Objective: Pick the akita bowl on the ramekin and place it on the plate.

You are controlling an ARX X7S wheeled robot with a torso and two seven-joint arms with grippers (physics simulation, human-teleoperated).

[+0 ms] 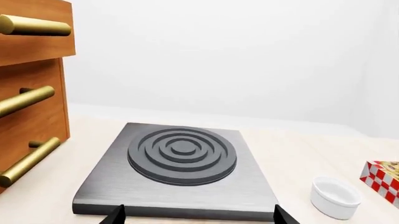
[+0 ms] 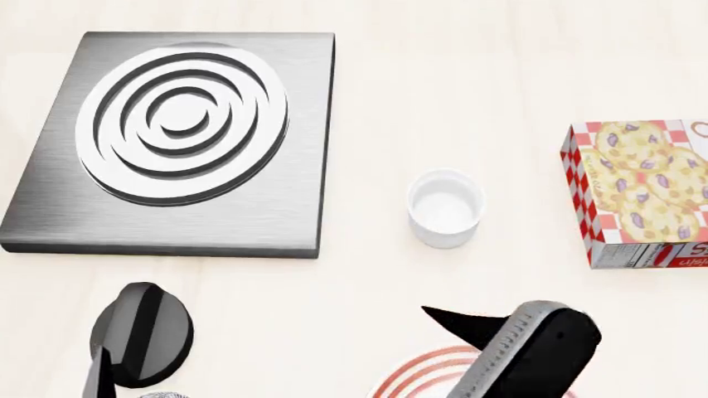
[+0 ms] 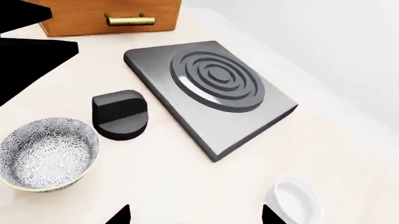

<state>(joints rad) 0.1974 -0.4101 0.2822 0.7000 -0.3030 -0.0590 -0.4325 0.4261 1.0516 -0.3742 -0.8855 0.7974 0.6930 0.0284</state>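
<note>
Standing upright on the counter, the ramekin is seen with nothing in or on it, between the hob and a red-checked box and well apart from both. Only an arc of the plate is shown at the near edge of the head view, its red rings largely covered by the right arm; what lies on the covered part cannot be told. One speckled bowl is shown by the right wrist view, set upright and empty on the counter just beside a black knob, not touching it. Whether this is the bowl of the task or its twin cannot be told. The right gripper is held wide open, its two dark tips spread with nothing between them, and the ramekin is seen close beside one tip. The left gripper is likewise spread open and empty, its tips framed against the near edge of the hob, with wooden drawers with brass handles to one side and the ramekin and the box to the other.
</note>
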